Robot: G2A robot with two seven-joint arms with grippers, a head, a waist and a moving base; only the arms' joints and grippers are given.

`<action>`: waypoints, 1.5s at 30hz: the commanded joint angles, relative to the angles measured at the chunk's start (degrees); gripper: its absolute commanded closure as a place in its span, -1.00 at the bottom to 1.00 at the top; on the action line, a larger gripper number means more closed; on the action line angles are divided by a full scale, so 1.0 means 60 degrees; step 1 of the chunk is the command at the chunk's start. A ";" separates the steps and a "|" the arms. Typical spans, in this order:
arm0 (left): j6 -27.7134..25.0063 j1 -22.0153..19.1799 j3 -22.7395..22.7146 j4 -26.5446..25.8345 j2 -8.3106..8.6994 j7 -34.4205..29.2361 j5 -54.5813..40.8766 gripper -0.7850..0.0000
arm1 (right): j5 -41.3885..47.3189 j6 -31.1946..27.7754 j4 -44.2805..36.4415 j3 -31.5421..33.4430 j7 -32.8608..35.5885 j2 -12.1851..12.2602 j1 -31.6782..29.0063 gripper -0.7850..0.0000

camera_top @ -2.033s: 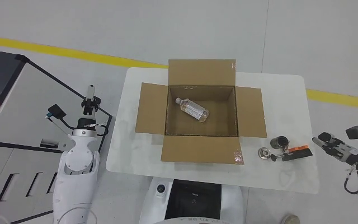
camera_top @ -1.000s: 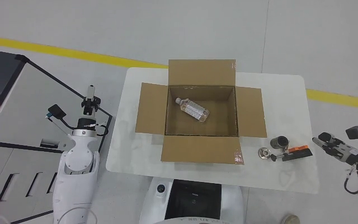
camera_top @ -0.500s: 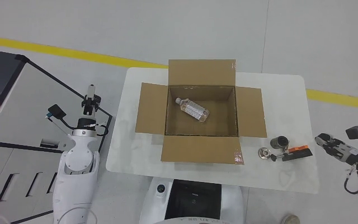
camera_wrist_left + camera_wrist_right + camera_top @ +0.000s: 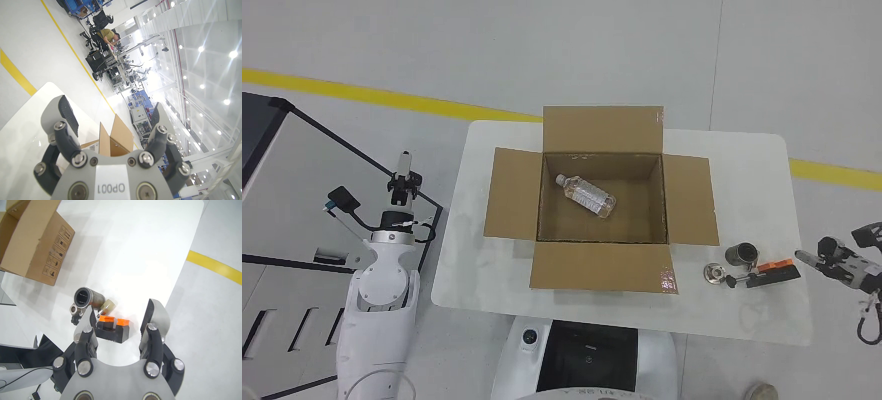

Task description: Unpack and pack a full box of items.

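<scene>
Right fingers [image 4: 155, 315] wide, empty, near vise [image 4: 113, 330]; centre on black body (clear of cylinder [image 4: 88, 298]). Left fingers [image 4: 66, 113] wide, empty.

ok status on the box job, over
Left gripper open beside white table. Right gripper open near black-and-orange block. Clear plastic bottle lying in open brown cardboard box. Nothing blocking box.

White table [image 4: 742, 170]: open box [image 4: 602, 266], metal cylinder [image 4: 741, 255], black-orange block [image 4: 773, 271].
</scene>
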 commanded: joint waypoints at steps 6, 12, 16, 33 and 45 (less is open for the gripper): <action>0.0000 0.0000 0.0000 0.0000 0.0000 0.0000 0.0000 -1.00 | 0.0372 0.0912 -0.0163 -0.0305 0.1483 0.0025 0.0153 -1.00; 0.0000 0.0000 0.0000 0.0000 0.0000 0.0000 0.0000 -1.00 | 0.0052 0.1900 -0.0104 -0.1193 0.1943 -0.0104 0.0915 -0.22; 0.0000 0.0000 0.0000 0.0000 0.0000 0.0000 0.0000 -1.00 | -0.0318 0.2019 0.0091 -0.1477 0.1798 -0.0144 0.1307 0.18; 0.0000 0.0000 0.0000 0.0000 0.0000 0.0000 0.0000 -1.00 | -0.0327 0.0512 0.1171 -0.2407 0.4345 -0.0053 0.3510 0.14; 0.0000 0.0000 0.0000 0.0000 0.0000 0.0000 0.0000 -1.00 | -0.1087 0.0227 0.1695 -0.3832 0.4060 -0.0134 0.4414 0.11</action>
